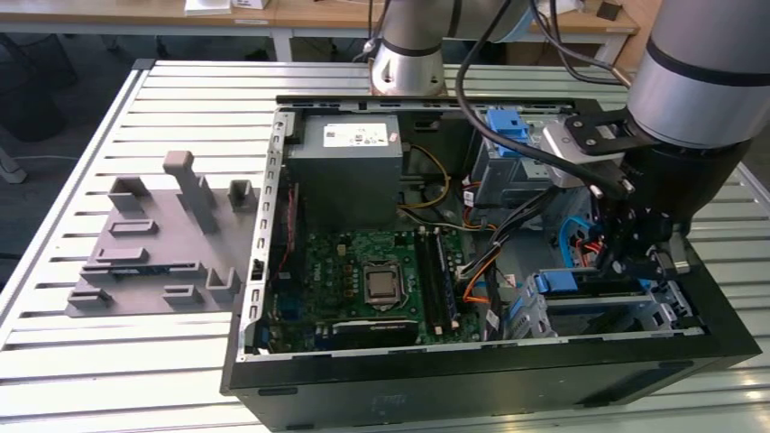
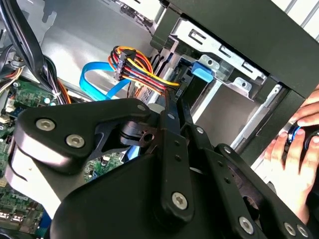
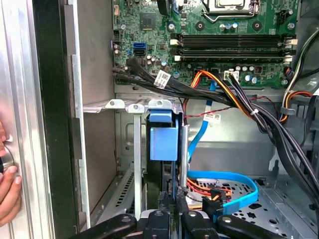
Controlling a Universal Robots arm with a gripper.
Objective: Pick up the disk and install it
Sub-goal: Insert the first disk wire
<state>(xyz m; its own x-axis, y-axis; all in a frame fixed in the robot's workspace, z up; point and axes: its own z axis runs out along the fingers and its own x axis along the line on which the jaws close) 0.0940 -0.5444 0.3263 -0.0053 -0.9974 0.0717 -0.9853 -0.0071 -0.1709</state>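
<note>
The disk (image 1: pixel 586 281) sits on edge in the drive cage at the front corner of the open computer case, on the exterior view's right. Its blue plastic rail (image 3: pixel 163 138) faces the first wrist view, with the dark body running back toward my gripper (image 3: pixel 172 221). My gripper (image 1: pixel 628 262) reaches down into the case and is shut on the disk's rear edge. In the second wrist view the thin disk (image 2: pixel 174 107) runs from the gripper linkage to its blue tab (image 2: pixel 202 72) inside the metal cage (image 2: pixel 234 74).
Orange and black power cables (image 3: pixel 224 87) and a blue data cable (image 3: pixel 227 178) lie close beside the cage. The motherboard (image 1: pixel 361 280), a grey box with a white sticker (image 1: pixel 349 153) and a cage with a blue latch (image 1: pixel 506 131) fill the case. A grey fixture (image 1: pixel 157 244) lies on the table. A person's hand (image 2: pixel 299 144) rests outside the case.
</note>
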